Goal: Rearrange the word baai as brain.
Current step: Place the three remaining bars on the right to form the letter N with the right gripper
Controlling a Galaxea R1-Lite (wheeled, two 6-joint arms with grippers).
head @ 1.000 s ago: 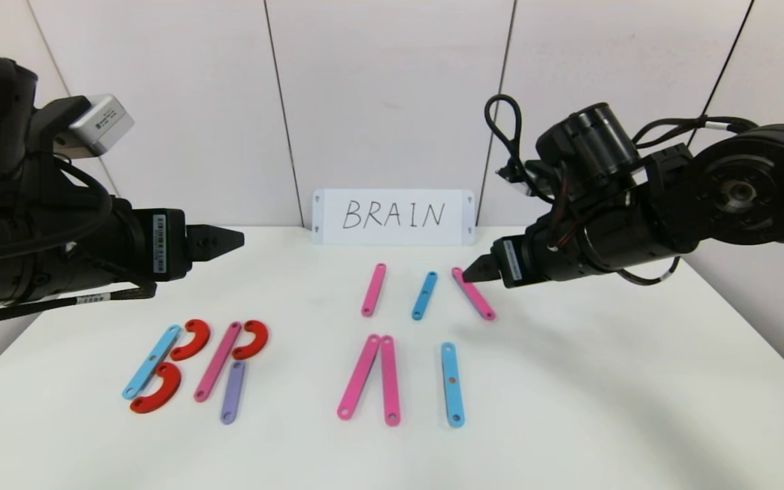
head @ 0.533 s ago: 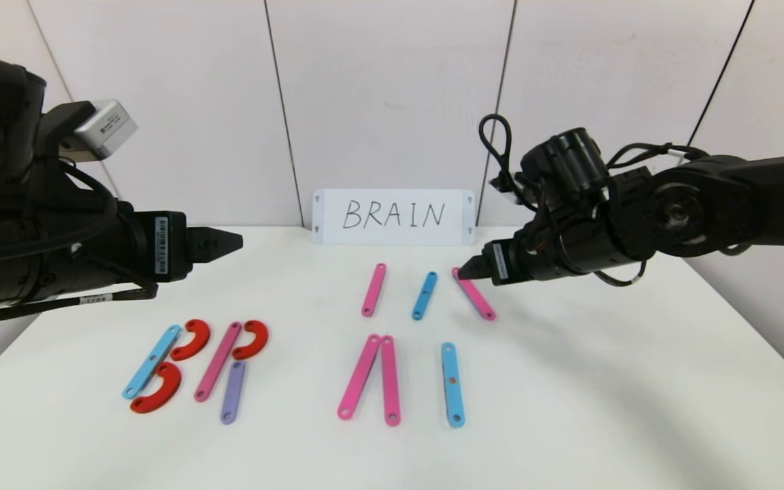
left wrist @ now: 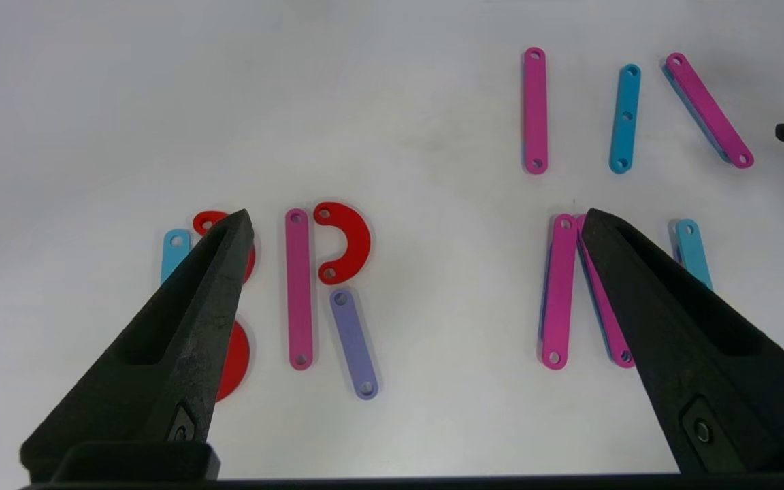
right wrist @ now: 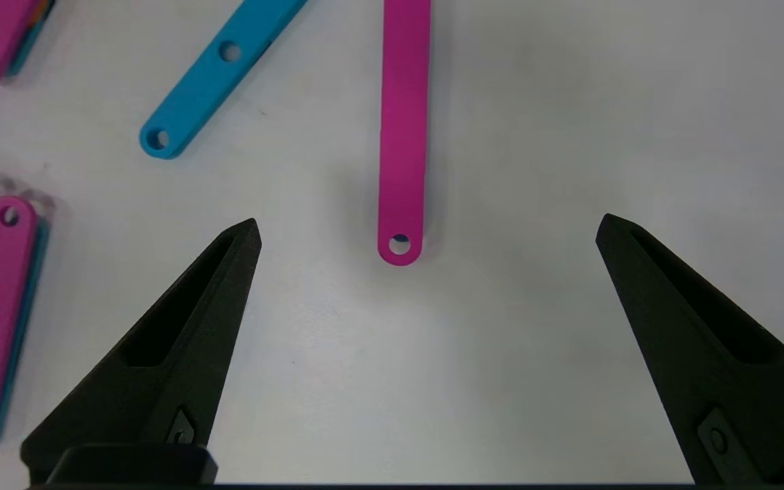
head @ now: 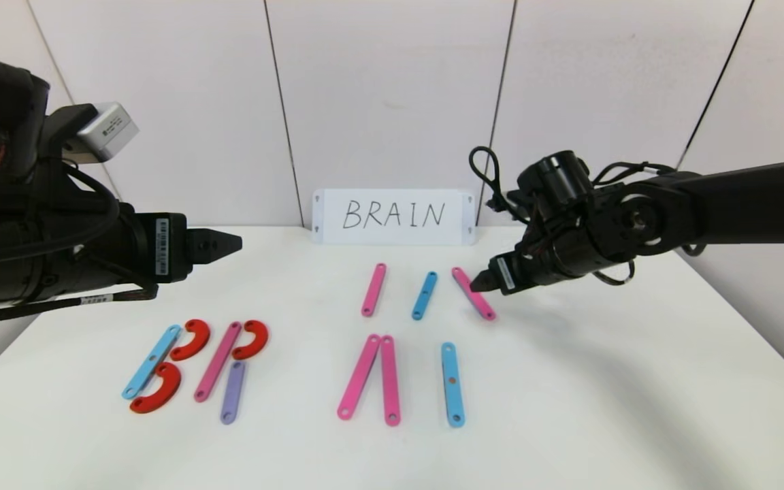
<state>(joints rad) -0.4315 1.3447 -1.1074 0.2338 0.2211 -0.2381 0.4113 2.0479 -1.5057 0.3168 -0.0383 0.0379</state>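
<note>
Overhead, right gripper [head: 479, 280] spread wide, poised over slanted pink strip [head: 474, 293]; left gripper [head: 225, 243] also spread, hovering above red curves [head: 191, 339], apart from strips

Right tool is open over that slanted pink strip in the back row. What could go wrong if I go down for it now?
1. The slanted pink strip lies on top of a blue strip, so the right tool may lift or drag both.
2. The short blue strip lies close beside it; a wide-open approach could nudge it.
3. The strip lies flat on the table, so the tips may slide off.
</note>
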